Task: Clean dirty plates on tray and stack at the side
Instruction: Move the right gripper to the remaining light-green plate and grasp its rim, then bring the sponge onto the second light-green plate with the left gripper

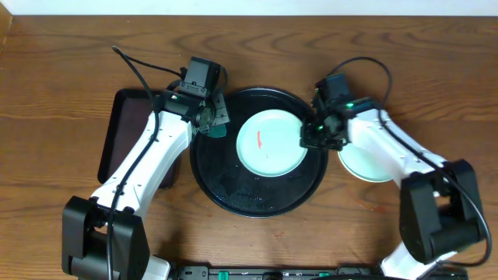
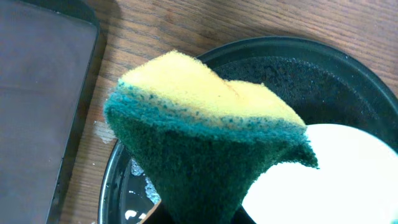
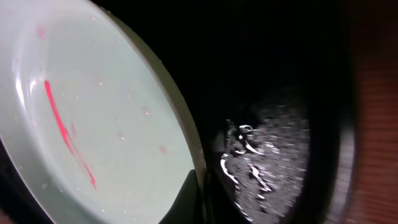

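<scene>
A mint-green plate point(image 1: 268, 144) with a red smear lies in the round black tray point(image 1: 233, 190). My right gripper point(image 1: 313, 134) is shut on the plate's right rim. In the right wrist view the rim point(image 3: 93, 124) sits between the fingers point(image 3: 198, 202) over the wet tray point(image 3: 280, 155). My left gripper point(image 1: 212, 123) is shut on a yellow-and-green sponge point(image 2: 205, 124), held above the tray's left rim point(image 2: 280, 50), just left of the plate point(image 2: 329, 180). Another pale plate point(image 1: 366, 165) lies on the table right of the tray, partly under the right arm.
A dark rectangular tray point(image 1: 124, 132) lies on the table left of the round tray, under the left arm; it also shows in the left wrist view point(image 2: 37, 93). Foam and water drops lie on the black tray's floor point(image 2: 146, 186).
</scene>
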### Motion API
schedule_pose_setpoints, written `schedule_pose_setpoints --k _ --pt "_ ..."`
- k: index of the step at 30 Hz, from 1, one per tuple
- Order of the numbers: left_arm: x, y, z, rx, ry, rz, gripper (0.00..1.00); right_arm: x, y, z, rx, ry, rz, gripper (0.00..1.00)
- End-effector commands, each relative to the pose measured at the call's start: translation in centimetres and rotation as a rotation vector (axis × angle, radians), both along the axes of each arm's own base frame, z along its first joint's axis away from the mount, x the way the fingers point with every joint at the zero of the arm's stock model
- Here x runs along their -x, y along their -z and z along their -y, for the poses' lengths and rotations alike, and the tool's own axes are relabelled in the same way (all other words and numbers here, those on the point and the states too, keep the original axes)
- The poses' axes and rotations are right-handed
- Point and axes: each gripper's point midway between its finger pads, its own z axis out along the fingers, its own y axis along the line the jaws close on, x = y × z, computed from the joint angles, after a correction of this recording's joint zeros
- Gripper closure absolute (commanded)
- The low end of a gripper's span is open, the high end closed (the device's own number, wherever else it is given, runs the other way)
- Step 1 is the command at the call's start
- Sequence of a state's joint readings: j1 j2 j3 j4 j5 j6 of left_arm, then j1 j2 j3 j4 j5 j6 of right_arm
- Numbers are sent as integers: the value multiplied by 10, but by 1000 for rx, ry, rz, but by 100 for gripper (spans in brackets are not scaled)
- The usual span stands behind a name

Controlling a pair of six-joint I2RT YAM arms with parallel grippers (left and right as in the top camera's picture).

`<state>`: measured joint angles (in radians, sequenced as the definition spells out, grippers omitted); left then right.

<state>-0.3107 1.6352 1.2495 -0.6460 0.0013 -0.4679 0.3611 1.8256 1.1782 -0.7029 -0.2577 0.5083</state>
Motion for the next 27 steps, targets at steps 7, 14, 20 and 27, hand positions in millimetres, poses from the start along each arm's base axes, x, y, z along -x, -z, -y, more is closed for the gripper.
schedule_pose_setpoints --k 7,14,20,27 --pt "-7 1 3 35 -60 7 92 0 14 -19 -34 -8 -56 77" --pt "-6 14 13 45 -60 -23 92 -20 0 -2 21 -113 9 59" --pt "-1 28 23 34 -27 -63 92 -22 13 0 32 -123 -10 66" --pt "-3 23 28 30 2 -53 92 -25 25 -6 17 -128 -44 96"
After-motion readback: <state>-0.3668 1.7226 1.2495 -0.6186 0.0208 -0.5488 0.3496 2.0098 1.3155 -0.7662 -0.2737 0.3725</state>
